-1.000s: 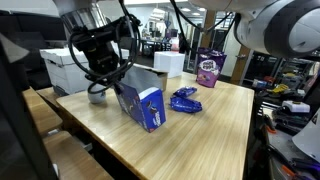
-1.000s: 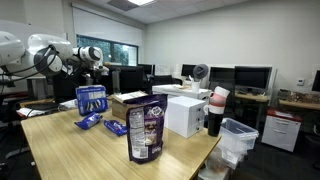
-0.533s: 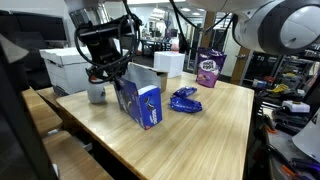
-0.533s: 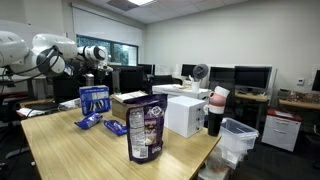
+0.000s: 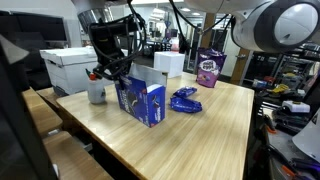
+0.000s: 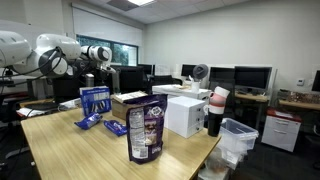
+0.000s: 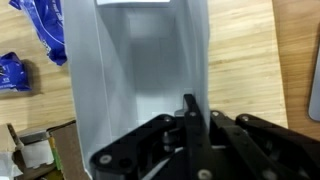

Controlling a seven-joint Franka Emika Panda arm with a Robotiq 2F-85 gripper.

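One wooden table [image 5: 222,125], monitors [image 6: 252,76] behind; pincer [image 7: 190,108] clamped on blue box [image 5: 144,104].

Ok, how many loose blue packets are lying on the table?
2. One blue packet lies by the foot of the blue box; the other lies nearer the purple bag. The box looks empty inside, but more could hide behind it.

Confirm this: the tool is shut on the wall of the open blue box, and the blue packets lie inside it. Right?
No. The blue packets lie on the table beside the blue box, not inside it, as an exterior view shows. The tool is shut on its wall.
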